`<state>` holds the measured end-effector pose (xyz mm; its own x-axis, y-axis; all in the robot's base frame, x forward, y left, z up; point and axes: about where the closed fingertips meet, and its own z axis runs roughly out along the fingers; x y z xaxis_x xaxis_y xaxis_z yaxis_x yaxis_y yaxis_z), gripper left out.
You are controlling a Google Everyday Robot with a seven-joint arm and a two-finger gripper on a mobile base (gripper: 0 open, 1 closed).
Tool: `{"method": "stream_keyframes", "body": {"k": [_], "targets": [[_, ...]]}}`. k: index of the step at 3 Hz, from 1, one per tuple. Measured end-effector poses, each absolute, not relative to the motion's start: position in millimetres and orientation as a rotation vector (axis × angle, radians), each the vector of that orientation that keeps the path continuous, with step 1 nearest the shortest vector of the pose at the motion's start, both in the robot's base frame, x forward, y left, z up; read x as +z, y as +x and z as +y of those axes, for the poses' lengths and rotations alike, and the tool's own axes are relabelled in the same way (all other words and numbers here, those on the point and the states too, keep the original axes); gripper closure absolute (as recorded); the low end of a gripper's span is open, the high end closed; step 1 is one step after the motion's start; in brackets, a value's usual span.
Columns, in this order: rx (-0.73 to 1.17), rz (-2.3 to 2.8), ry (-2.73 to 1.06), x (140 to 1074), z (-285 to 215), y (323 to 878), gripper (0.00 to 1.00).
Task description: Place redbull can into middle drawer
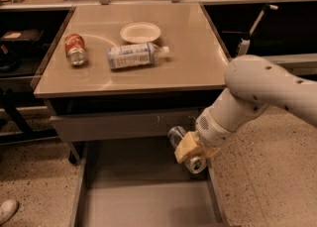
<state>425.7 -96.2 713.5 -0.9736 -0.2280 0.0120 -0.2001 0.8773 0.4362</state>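
- While my yellow-fingered gripper (185, 147) was clamped round the slim silver-and-blue redbull can (196, 163), that can hung tilted over the long grey metal middle drawer (143, 206), near its right wall.
- I feared a release there could clip the wall and tumble out.
- No lettering was readable.

- No readable text: bottle (132, 56) label and soda can (75, 49) print illegible.
- Gripper (189, 149) clamps redbull can (196, 164) over drawer (148, 206), right side.
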Motion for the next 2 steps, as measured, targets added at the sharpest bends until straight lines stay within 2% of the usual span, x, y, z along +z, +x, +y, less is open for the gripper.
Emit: {"method": "stream_keyframes", "body": {"k": [1,2], "targets": [[-0.792,-2.893,0.318,665.2,-64.0,414.5,1.00],[-0.792,-2.893,0.317,665.0,-64.0,414.4,1.00]]}}
